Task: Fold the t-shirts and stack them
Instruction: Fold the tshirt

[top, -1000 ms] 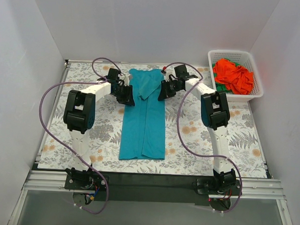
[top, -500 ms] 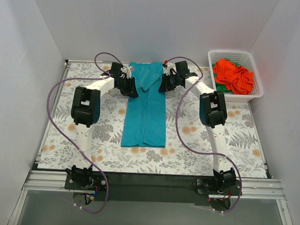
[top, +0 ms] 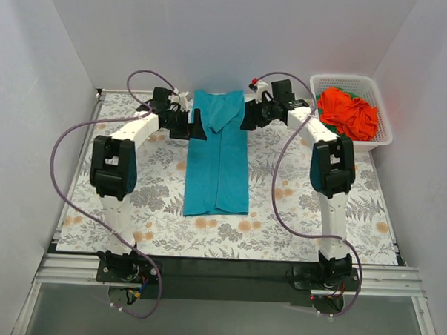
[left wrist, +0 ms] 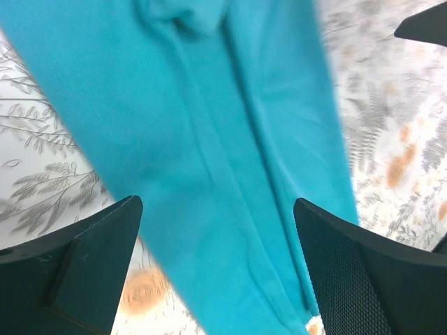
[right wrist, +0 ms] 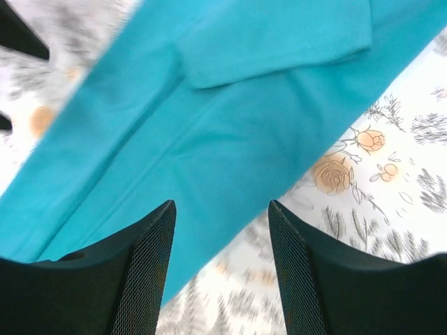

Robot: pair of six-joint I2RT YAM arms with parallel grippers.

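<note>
**Top view.** The teal shirt (top: 218, 163), folded into a long strip, lies at the centre of the table (top: 295, 222), its length running from 12 to 6 o'clock. A flap of cloth is folded over its 12 o'clock end. The left gripper (top: 195, 127) is at the strip's 9 o'clock edge and the right gripper (top: 246, 118) at its 3 o'clock edge, both near the far end.

**Wrist views.** Each gripper's fingers are spread apart and hold nothing, with teal cloth below them.

The orange shirt (top: 348, 113) lies crumpled in the basket (top: 381, 115) at the table's 2 o'clock corner.
</note>
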